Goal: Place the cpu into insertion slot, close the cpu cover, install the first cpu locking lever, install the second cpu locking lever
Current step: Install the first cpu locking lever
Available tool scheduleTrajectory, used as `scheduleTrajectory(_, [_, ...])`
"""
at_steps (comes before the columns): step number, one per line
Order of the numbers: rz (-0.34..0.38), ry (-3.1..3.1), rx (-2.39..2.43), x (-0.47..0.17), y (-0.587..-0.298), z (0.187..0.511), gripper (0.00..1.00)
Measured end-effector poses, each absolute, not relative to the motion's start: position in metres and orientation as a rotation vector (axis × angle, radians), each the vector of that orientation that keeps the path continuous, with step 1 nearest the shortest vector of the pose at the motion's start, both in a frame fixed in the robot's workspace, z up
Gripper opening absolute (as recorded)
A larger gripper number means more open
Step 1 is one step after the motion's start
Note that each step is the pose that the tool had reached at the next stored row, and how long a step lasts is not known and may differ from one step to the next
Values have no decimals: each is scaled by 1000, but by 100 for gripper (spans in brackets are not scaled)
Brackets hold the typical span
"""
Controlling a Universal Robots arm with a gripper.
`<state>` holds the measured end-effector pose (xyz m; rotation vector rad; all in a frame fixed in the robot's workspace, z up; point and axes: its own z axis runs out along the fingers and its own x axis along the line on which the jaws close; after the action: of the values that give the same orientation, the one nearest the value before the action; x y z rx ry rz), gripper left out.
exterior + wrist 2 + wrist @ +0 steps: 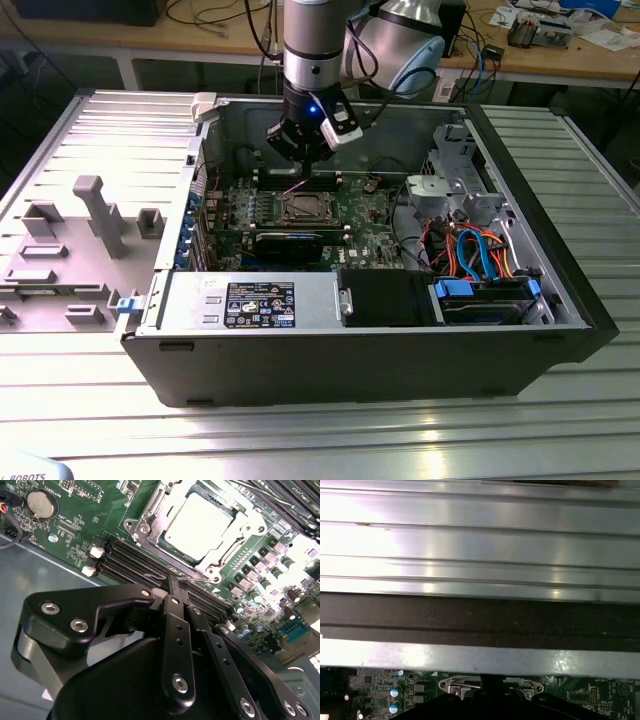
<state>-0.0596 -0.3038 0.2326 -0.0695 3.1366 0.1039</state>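
Nearest in the exterior view lies the ribbed metal bench (330, 440), and on it the open computer case (360, 350) with its power supply (240, 303) along the near side and blue and orange cables (475, 255) at the exterior view's right. A grey tray with raised holders lies at the exterior view's left.

Farther in, on the green motherboard (365, 210), sits the insertion slot (305, 207). In the second wrist view the cpu (200, 522) already rests in it, its pale metal top showing through the square opening of the cpu cover (150, 517), which appears to lie down flat over the chip. I cannot tell whether either locking lever is latched.

Beyond the socket, toward the case's far wall, the pincer (300, 150) hangs just above the board. In the second wrist view its fingers (172, 600) are pressed together and pinch nothing, their tips over the black memory slots (135, 565) just beside the socket's edge.

The risks, as I judge them: the closed tips are close to the memory slots and small board parts, so a descent slightly off line could strike those instead of a lever. A lever pushed at a poor angle could slip off the tips and spring back, or the cover could lift and disturb the seated chip.
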Motion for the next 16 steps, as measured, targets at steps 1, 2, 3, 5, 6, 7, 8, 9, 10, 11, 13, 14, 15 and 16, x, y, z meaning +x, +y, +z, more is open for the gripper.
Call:
scheduleTrajectory(1, [104,3137,-70,-58,-303,232,11])
scheduleTrajectory(2, [104,3136,-70,-57,-303,231,11])
scheduleTrajectory(3, [104,3136,-70,-57,-303,231,11])
scheduleTrajectory(5, [104,3136,-70,-55,-303,229,11])
scheduleTrajectory(6, [104,3135,-69,-55,-303,228,11])
scheduleTrajectory(7, [104,3135,-69,-54,-303,226,11])
scheduleTrajectory(8, [104,3135,-69,-53,-303,224,11])
scheduleTrajectory(9, [104,3135,-69,-52,-303,223,11])
scheduleTrajectory(10, [104,3135,-69,-51,-303,222,11])
scheduleTrajectory(11, [104,3134,-69,-50,-303,220,11])
scheduleTrajectory(13, [104,3134,-68,-49,-303,219,11])
scheduleTrajectory(14, [104,3134,-68,-48,-303,218,11])
scheduleTrajectory(15, [103,3134,-67,-48,-303,217,11])
scheduleTrajectory(16, [103,3134,-66,-47,-303,217,11])
